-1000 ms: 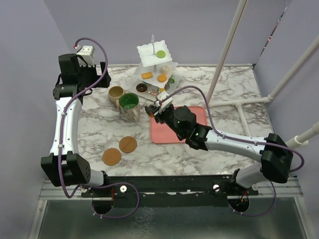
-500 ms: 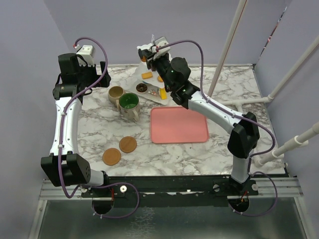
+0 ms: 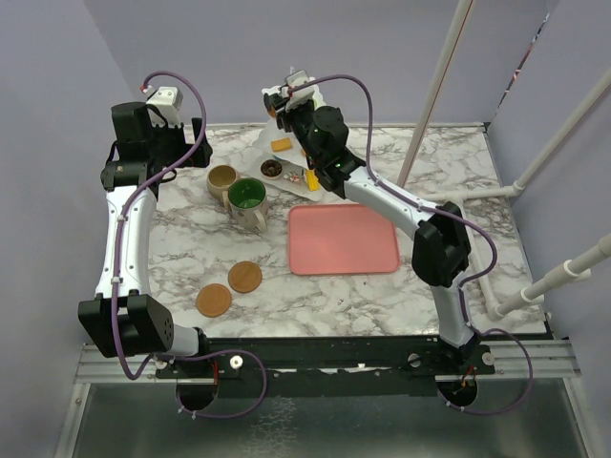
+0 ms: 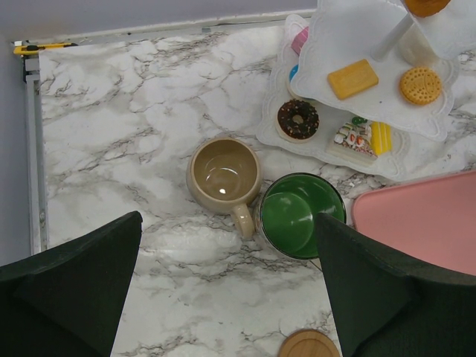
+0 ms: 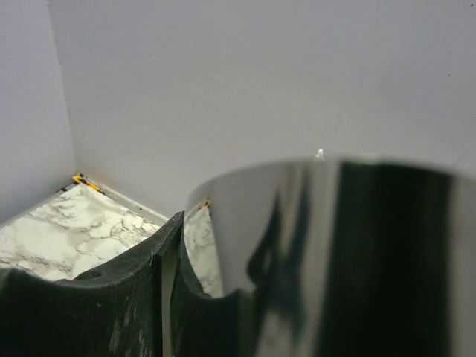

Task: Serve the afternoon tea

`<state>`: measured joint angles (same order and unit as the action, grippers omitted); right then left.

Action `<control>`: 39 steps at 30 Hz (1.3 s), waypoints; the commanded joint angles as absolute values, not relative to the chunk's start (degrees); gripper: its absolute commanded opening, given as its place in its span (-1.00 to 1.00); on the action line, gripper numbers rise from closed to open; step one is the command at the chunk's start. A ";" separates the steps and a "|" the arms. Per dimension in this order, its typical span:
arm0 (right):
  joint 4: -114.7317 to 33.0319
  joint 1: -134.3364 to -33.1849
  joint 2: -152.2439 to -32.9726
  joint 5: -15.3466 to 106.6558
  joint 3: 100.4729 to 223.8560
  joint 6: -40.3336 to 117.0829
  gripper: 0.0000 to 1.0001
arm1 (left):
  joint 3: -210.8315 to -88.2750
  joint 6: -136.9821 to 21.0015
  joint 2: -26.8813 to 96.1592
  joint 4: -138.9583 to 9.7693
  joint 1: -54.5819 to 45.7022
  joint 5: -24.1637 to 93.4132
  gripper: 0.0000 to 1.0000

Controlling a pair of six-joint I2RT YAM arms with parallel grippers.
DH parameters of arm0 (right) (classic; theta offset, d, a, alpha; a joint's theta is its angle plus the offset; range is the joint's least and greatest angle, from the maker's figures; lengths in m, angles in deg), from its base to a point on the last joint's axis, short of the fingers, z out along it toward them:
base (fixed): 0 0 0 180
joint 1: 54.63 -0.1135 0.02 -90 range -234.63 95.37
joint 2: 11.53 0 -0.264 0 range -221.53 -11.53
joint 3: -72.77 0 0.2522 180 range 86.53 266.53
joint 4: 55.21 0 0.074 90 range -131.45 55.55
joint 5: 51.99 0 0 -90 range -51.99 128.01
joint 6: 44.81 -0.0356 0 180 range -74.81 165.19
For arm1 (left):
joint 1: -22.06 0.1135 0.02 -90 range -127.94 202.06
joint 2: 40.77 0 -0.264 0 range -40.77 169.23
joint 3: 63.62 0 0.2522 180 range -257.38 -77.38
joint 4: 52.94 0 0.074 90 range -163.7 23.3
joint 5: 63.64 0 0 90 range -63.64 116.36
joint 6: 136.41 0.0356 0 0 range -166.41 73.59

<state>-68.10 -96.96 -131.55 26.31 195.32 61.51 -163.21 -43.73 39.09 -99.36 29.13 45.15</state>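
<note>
Marble table (image 3: 181,243), white tiered stand (image 4: 335,41) just beneath right tool (image 3: 280,101)

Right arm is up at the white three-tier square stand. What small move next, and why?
Probably ease the right gripper slightly down toward the top tier of the white three-tier square stand, slowly. It hangs at that tier, near an orange round pastry, and a shiny surface blocks its wrist view, so what it holds is unclear.

No legible text or labels
</note>
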 commanded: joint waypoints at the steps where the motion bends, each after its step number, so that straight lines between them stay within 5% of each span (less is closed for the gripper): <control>1: -71.53 -96.25 -133.46 26.68 198.60 60.47 -0.29 | -164.93 -42.81 39.65 -99.22 29.60 45.64 0.98; 13: -74.49 -96.03 -129.25 27.29 192.74 60.12 0.13 | -164.65 -42.59 40.20 -99.22 29.61 45.44 0.98; 28: -76.59 -96.38 -110.43 31.39 176.37 58.19 0.13 | -165.36 -42.90 39.05 -99.55 29.62 45.23 0.98; 39: -46.99 -96.47 -89.95 31.85 156.89 30.08 0.06 | -164.34 -42.15 37.65 -99.66 29.71 45.39 0.98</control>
